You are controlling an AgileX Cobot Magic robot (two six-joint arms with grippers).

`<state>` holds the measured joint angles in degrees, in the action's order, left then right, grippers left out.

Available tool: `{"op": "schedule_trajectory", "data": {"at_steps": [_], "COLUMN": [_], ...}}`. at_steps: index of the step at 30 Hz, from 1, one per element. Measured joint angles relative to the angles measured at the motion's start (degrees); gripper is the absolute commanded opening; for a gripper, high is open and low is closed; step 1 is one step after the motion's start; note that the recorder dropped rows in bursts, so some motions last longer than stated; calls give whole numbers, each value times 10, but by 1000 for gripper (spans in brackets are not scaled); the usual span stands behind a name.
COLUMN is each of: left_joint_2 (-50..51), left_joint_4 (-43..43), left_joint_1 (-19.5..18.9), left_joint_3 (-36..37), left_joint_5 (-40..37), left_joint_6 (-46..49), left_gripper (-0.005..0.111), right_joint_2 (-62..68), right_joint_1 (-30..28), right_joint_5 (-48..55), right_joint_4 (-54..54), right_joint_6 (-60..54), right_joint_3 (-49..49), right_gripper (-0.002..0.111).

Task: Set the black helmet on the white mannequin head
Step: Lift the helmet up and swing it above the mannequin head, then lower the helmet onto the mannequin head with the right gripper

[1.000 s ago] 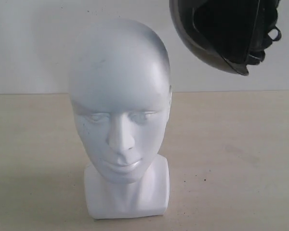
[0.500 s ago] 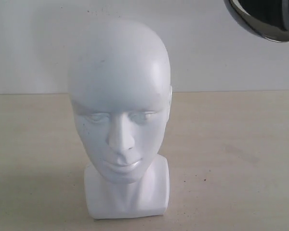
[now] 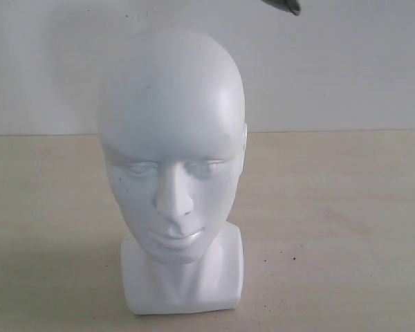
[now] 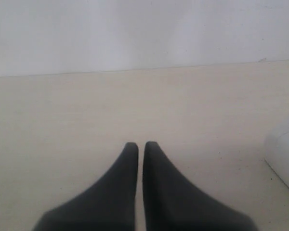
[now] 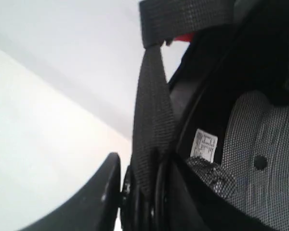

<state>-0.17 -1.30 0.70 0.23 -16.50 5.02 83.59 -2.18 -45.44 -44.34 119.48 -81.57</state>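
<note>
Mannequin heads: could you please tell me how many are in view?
1. The white mannequin head stands upright on the table, left of centre in the exterior view; nothing there could hide another.

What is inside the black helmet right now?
Inside the black helmet, the right wrist view shows grey mesh padding, a small white label and a dark webbing strap across the opening. The deeper shell is in shadow, so nothing further in can be seen.
</note>
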Motion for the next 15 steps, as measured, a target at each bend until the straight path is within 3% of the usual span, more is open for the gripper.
{"op": "schedule_trajectory", "data": {"at_steps": [3,10,15], "left_joint_2": [0,0,0], "left_joint_4": [0,0,0], "left_joint_1": [0,0,0], "left_joint_3": [0,0,0], "left_joint_5": [0,0,0], "left_joint_6": [0,0,0], "left_gripper": [4,4,4], "right_joint_2": [39,-2,-64], "right_joint_1": [0,-4,-3], "right_joint_5": [-180,-204,-222], "right_joint_4": [34,57,71], "right_joint_6": [14,12,12], "right_joint_3": [0,3,76], "right_gripper": [0,0,0]}}
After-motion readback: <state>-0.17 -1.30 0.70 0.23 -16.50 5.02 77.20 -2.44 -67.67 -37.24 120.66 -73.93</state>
